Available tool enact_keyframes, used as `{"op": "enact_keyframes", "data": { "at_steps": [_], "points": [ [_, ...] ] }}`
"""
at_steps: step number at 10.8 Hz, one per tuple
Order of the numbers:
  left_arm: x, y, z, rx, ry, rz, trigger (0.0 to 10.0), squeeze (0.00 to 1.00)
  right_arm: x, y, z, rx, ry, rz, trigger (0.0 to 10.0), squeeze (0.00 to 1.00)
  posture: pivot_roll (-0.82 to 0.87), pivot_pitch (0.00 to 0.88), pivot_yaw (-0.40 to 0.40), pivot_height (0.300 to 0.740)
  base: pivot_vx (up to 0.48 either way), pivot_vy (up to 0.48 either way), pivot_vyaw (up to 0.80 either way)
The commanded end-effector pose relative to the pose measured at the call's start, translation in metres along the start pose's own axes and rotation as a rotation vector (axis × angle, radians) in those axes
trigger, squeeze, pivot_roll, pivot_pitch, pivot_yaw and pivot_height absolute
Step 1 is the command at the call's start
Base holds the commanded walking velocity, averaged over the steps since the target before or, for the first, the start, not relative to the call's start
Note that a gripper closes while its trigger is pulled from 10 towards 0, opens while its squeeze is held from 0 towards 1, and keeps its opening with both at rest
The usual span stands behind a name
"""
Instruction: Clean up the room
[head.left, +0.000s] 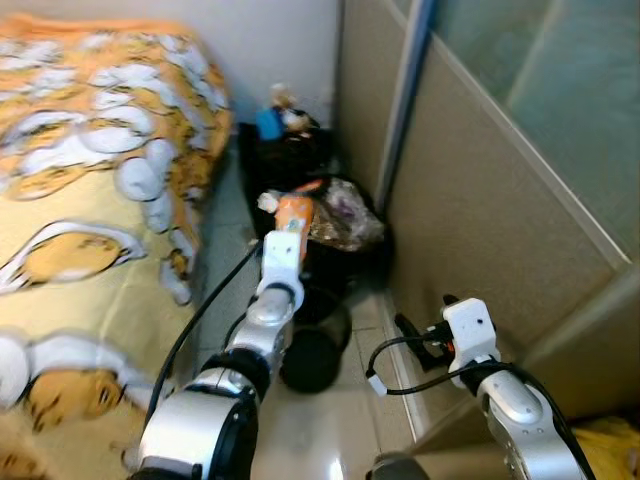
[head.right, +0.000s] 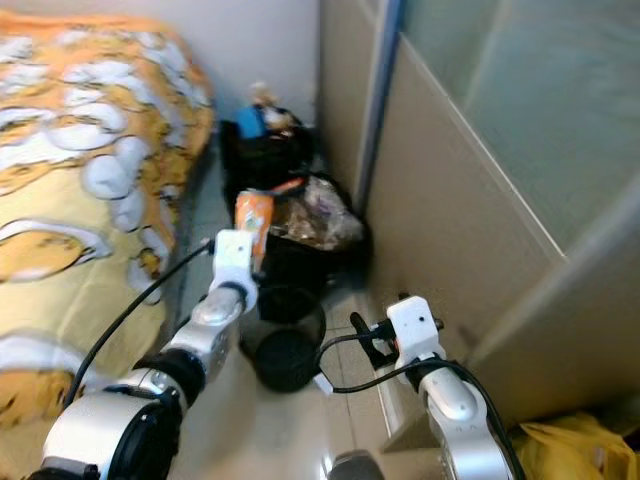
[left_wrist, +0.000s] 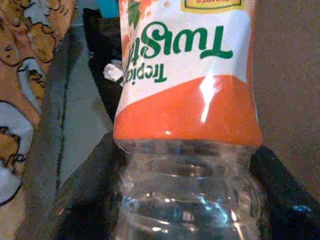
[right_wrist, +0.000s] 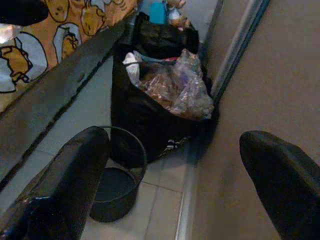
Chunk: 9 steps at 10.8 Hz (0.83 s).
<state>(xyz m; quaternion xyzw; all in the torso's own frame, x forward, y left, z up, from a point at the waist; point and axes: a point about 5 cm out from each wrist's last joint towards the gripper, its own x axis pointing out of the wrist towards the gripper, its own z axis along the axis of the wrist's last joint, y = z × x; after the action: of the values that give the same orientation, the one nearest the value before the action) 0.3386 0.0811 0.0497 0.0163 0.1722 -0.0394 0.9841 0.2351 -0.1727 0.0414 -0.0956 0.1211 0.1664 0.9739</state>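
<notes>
Clear plastic bottle with orange label (head.left: 294, 222) clamped in left tool (left_wrist: 185, 200), above full black rubbish bag (right_wrist: 150, 115). Disposal step; next likely release over bag. Right tool (right_wrist: 170, 185) wide, empty.

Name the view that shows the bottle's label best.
The left wrist view: the bottle sits close up between the left tool's fingers, its orange-and-white label with green lettering legible. Both eye views show it small and blurred, held above the black trash bag. The right wrist view shows the bag.
</notes>
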Motion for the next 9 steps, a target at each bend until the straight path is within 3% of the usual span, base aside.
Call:
{"op": "enact_keyframes", "data": {
  "at_steps": [1,3,6,8,9],
  "points": [
    [0.0,0.005,-0.002,0.006,0.0,0.017,10.0,0.0,0.0,0.001,0.004,-0.002,-0.024,0.008,10.0,0.0,-0.36,0.066,0.049,0.727,0.48,0.0,0.0],
    [-0.001,0.002,0.002,0.057,-0.038,0.005,10.0,0.0,-0.001,0.001,0.002,0.033,-0.009,0.005,10.0,0.0,-0.35,0.077,0.04,0.727,0.229,0.0,0.0],
    [0.004,0.007,0.001,0.058,0.068,-0.017,10.0,0.0,-0.002,0.009,-0.001,0.052,0.005,0.033,10.0,0.0,-0.35,0.087,0.041,0.727,0.0,0.0,0.0],
    [0.004,0.004,-0.003,0.028,0.145,-0.067,10.0,0.0,-0.015,0.012,-0.006,0.05,0.027,0.043,10.0,0.0,-0.37,0.129,0.034,0.727,0.0,0.0,0.0],
    [0.005,-0.007,0.002,0.001,0.144,-0.148,10.0,0.0,-0.03,0.01,-0.007,0.05,0.038,0.012,10.0,0.0,-0.41,0.181,0.025,0.727,0.0,0.0,0.0]
  ]
}}
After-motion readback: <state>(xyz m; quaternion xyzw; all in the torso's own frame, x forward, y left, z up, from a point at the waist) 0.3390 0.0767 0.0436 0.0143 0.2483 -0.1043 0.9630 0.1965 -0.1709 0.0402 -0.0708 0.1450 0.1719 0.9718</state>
